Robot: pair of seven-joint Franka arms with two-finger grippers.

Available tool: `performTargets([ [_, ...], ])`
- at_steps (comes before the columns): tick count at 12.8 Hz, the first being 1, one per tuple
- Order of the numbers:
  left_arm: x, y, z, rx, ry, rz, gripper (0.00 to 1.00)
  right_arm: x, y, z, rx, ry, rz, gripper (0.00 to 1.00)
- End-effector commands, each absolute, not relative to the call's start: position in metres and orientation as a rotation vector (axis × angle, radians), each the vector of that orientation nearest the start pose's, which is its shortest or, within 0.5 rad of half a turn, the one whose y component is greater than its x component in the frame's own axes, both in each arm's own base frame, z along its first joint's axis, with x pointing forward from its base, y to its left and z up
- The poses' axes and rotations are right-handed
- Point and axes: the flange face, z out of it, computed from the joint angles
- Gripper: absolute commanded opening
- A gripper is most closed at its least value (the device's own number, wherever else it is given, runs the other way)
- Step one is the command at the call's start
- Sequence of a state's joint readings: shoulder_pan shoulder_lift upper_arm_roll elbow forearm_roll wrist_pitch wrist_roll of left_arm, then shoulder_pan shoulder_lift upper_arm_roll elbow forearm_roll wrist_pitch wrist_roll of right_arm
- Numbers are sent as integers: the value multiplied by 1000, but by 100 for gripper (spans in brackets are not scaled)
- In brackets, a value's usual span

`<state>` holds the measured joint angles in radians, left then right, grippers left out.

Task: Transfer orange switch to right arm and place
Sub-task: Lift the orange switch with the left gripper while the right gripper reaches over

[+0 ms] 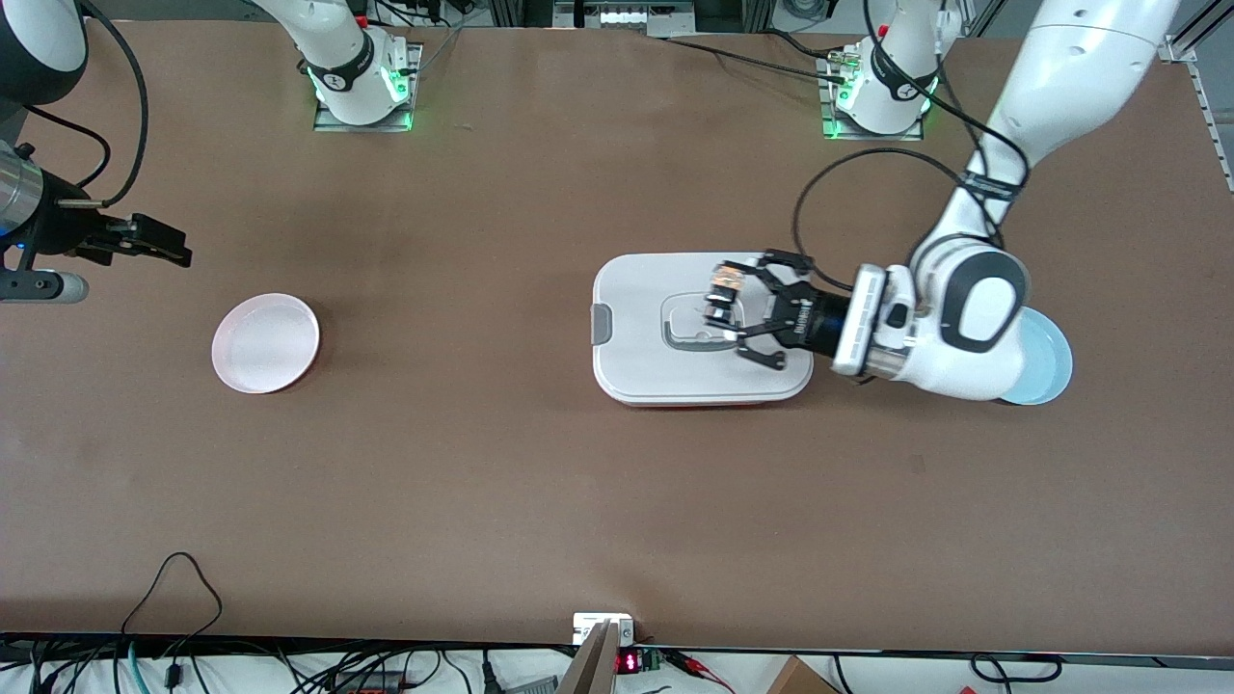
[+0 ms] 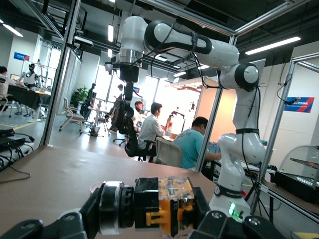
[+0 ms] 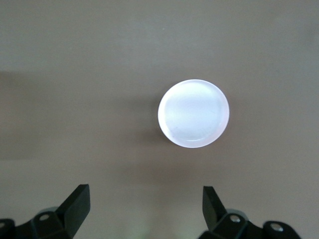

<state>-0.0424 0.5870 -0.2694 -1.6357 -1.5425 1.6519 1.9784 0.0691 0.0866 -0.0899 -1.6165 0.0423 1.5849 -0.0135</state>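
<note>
The orange switch (image 1: 723, 289) is a small black barrel with an orange block, lying sideways in my left gripper (image 1: 721, 301), which is shut on it in the air over the white lidded box (image 1: 646, 366). In the left wrist view the orange switch (image 2: 162, 206) fills the space between the black fingers (image 2: 89, 214). My right gripper (image 1: 159, 241) hangs open with nothing between its fingers over the table at the right arm's end. Its fingertips (image 3: 79, 196) show in the right wrist view, with the pink plate (image 3: 193, 113) on the table below them.
The pink plate (image 1: 265, 342) lies toward the right arm's end. A pale blue plate (image 1: 1051, 361) sits partly hidden under the left arm's wrist. The white box has a grey latch (image 1: 602, 323). Cables and a small display (image 1: 627, 662) line the table's near edge.
</note>
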Motion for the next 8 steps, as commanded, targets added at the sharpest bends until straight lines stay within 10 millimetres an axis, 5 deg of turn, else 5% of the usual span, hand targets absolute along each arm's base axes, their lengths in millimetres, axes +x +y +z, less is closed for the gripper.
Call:
performTargets([
  [1,633,-343,354,1091,-997,962,0,578,8,559,-2991,1,172,100],
  [5,590,-464,381,1135,-843,1028,0,578,38,552,-2672,-15,230,100],
  [8,574,-507,402,1246,-844,1076,0,582,56,543,-2364,49,248,100],
])
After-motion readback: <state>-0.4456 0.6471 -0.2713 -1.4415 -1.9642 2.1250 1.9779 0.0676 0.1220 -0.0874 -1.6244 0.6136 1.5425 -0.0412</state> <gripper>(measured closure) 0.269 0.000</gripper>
